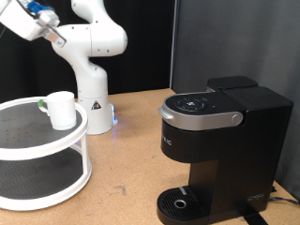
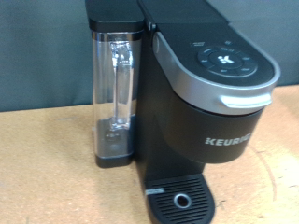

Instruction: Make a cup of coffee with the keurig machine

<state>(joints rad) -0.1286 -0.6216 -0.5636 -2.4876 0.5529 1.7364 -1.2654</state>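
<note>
Gripper (image 1: 28, 11) raised high, finger spacing not discernible, holding nothing visible; white cup (image 1: 61, 109) well below it, Keurig machine (image 1: 220, 150) far off.

A two-tier white stand (image 1: 70, 141) sits on the brown table (image 1: 131, 159), at the exterior view's left edge. Its round shelves have dark, mesh-like surfaces (the upper one paler under the light), and white posts join the rims. Behind the stand, a black curtain (image 1: 150, 42) hangs along the table's far edge, with a lighter strip (image 1: 234, 37) beyond it toward the exterior view's right. A small bluish glow (image 1: 114, 119) shows at the foot of the robot arm's white base.
</note>
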